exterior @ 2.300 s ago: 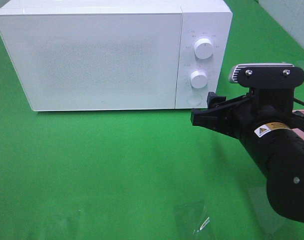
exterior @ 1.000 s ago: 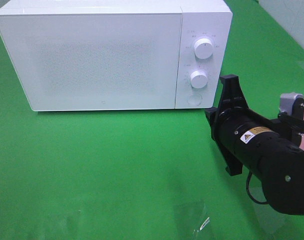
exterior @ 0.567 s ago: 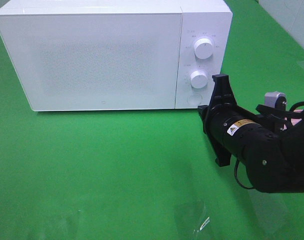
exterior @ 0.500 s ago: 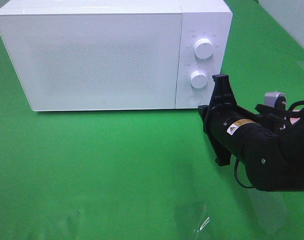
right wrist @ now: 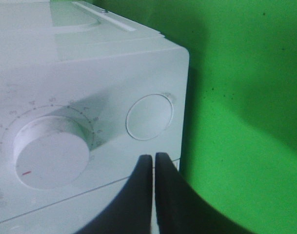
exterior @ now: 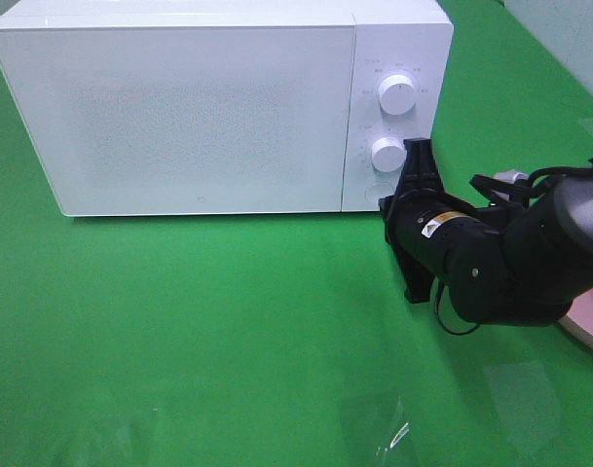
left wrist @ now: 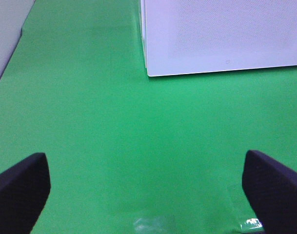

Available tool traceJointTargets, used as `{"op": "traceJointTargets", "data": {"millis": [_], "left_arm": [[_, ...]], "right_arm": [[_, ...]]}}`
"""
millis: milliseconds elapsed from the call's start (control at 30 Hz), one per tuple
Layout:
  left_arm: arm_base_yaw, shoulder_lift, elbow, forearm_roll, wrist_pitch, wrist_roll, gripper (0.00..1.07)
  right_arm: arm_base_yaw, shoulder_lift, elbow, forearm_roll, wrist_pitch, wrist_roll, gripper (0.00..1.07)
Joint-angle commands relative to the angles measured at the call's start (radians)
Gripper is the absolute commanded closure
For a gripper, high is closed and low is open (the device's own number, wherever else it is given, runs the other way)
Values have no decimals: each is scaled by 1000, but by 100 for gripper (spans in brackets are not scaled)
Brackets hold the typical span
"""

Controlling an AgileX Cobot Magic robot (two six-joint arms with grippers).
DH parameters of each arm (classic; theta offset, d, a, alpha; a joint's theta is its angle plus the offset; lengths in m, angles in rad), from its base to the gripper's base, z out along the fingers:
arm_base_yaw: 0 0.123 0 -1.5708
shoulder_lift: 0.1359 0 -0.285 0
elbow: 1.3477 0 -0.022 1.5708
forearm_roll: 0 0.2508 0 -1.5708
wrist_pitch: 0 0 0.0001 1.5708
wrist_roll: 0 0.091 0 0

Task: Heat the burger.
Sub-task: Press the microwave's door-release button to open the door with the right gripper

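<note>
The burger is out of view in every frame. The white microwave [exterior: 199, 107] stands at the back of the green table with its door closed. My right gripper [exterior: 387, 202] is shut with nothing in it, and its tips sit just in front of the round button [exterior: 379, 192] at the bottom of the control panel. In the right wrist view the shut fingertips [right wrist: 153, 158] are just short of that button [right wrist: 149, 117], with the lower knob [right wrist: 51, 151] beside it. My left gripper [left wrist: 146, 161] is open over bare green cloth, away from the microwave's left corner [left wrist: 147, 68].
An upper knob [exterior: 397, 94] and a lower knob [exterior: 388, 154] sit on the panel. The edge of a pink plate [exterior: 590, 326] shows behind the right arm at the right side. A clear plastic scrap [exterior: 389, 433] lies near the front edge.
The right arm has swung left and turned its wrist, bringing the shut tips up to the microwave's round button. The left gripper shows no change.
</note>
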Motion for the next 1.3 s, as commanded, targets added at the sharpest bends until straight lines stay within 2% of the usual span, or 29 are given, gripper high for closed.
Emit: {"op": "traceJointTargets", "data": {"millis": [33, 400, 767, 1300], "left_arm": [[1, -17, 0, -6, 1, -6, 7], [1, -17, 0, -6, 1, -6, 7], [1, -17, 0, -6, 1, -6, 7], [1, -17, 0, -6, 1, -6, 7]], "right_arm": [[-5, 18, -30, -11, 8, 7, 107], [-17, 101, -119, 7, 6, 4, 107], [-64, 126, -145, -15, -1, 0, 107], [-64, 147, -184, -21, -16, 0, 107]]}}
